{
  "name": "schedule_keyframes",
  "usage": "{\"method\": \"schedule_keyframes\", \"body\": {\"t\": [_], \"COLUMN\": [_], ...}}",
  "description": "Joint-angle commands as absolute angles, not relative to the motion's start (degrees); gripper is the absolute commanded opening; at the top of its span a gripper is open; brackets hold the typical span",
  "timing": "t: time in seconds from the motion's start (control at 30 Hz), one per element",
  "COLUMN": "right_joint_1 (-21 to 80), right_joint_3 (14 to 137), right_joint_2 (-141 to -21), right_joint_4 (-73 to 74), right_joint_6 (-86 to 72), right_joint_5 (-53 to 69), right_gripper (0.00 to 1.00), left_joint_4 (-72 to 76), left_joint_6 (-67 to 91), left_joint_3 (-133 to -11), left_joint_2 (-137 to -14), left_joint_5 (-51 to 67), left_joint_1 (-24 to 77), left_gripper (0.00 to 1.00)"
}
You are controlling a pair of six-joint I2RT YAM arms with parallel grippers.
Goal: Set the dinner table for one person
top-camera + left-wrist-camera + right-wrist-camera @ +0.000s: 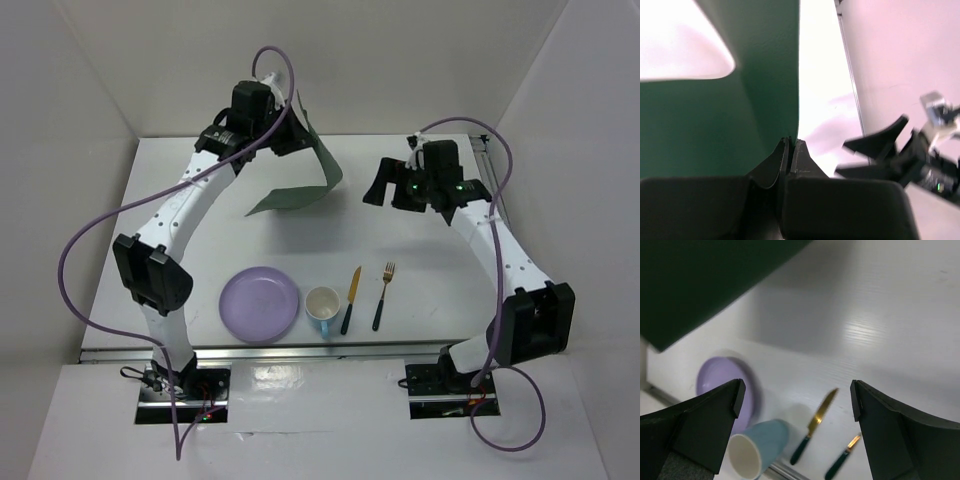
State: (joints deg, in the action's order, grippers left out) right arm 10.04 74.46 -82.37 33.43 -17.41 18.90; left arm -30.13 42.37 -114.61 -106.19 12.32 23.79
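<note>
My left gripper (292,140) is shut on an edge of the dark green placemat (300,188) and holds it lifted, its lower end above the white dinner table (430,255). In the left wrist view the jaws (791,143) pinch the mat's edge (715,125). My right gripper (385,186) is open and empty, above the table right of the mat; it also shows in its own view (797,395). A purple plate (260,303), a blue cup (323,308), a knife (351,300) and a fork (384,296) lie in a row near the front edge.
In the right wrist view the plate (715,380), cup (757,447), knife (815,427) and fork (842,457) lie below the open fingers. White walls close in the table at the back and both sides. Purple cables loop over both arms.
</note>
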Motion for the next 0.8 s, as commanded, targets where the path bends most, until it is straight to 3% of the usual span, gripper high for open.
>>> {"method": "schedule_keyframes", "body": {"t": [0.0,0.23,0.47,0.63,0.77], "right_joint_1": [17.8,31.3,38.0,42.5,42.5], "right_joint_3": [73.0,71.2,73.2,73.6,72.1], "right_joint_2": [-77.9,-77.3,-82.3,-85.6,-85.6], "right_joint_4": [22.6,12.5,14.8,18.6,17.9], "right_joint_6": [-24.9,-36.2,-42.9,-49.2,-51.2], "right_joint_5": [21.2,11.6,-0.1,-15.4,-19.7], "right_gripper": [1.00,1.00,1.00,0.87,0.77], "left_joint_4": [-29.7,-29.2,-29.2,-28.6,-28.6], "left_joint_6": [41.9,42.5,42.5,43.0,43.0], "left_joint_3": [-120.2,-121.7,-120.2,-119.5,-119.5], "left_joint_2": [-108.8,-109.5,-108.3,-107.1,-106.0], "left_joint_5": [13.3,13.3,12.7,12.2,12.2], "left_joint_1": [23.9,24.4,24.4,24.4,24.4], "left_gripper": [0.00,0.00,0.00,0.00,0.00]}}
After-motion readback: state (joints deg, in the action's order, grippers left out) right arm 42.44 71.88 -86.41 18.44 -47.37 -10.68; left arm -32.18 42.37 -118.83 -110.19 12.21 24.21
